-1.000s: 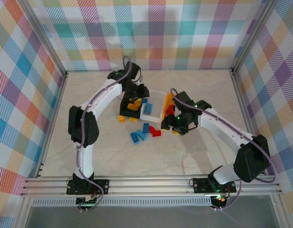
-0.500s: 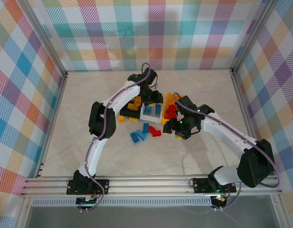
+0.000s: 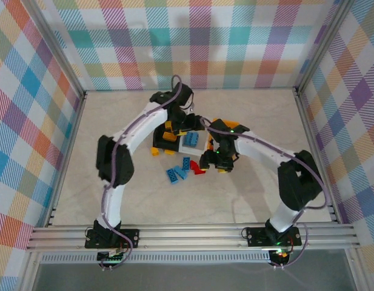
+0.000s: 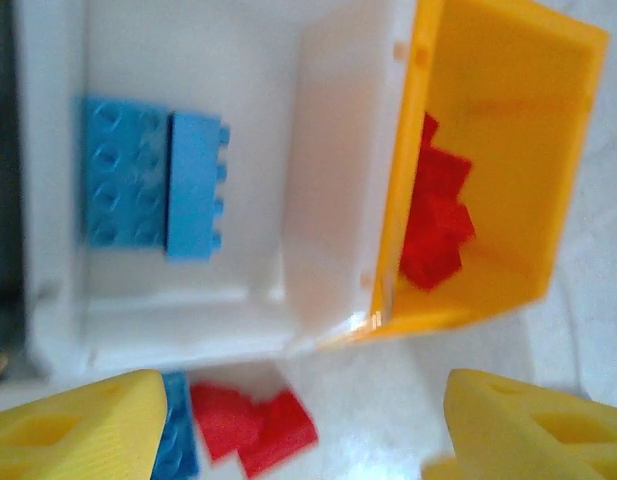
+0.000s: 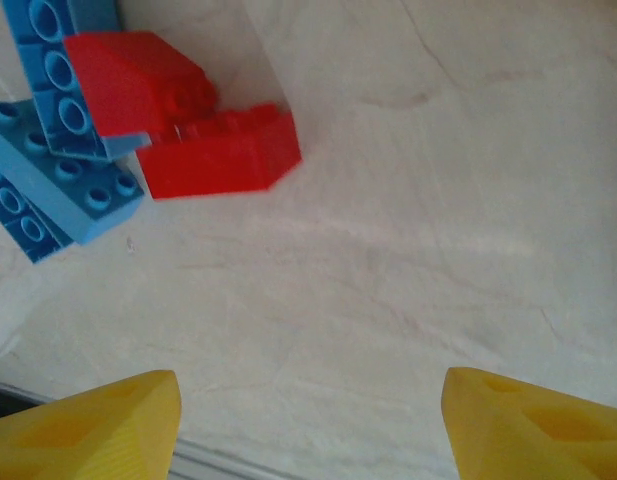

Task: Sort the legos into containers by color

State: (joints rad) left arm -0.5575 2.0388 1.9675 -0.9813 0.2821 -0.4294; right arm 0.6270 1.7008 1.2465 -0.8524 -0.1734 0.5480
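Three containers stand side by side at the table's middle: a black bin (image 3: 160,143) with yellow-orange legos (image 3: 170,136), a white bin (image 4: 188,310) with blue legos (image 4: 153,186), and a yellow-orange bin (image 4: 498,100) with red legos (image 4: 440,215). My left gripper (image 3: 189,124) hovers over the white bin, open (image 4: 306,405), nothing between its fingers (image 4: 78,430). My right gripper (image 3: 214,161) is low over the table just right of the loose legos, open (image 5: 310,400) and empty. Two red legos (image 5: 188,130) and blue legos (image 5: 58,175) lie ahead of it.
Loose blue legos (image 3: 176,173), a red pair (image 3: 199,171) and yellow-orange legos (image 3: 155,151) lie on the table in front of the bins. Metal frame posts and checkered walls enclose the table. A rail (image 3: 187,233) runs along the near edge.
My left gripper swung from over the black bin to the white bin and opened. My right gripper moved down toward the loose red legos, its jaws widening.
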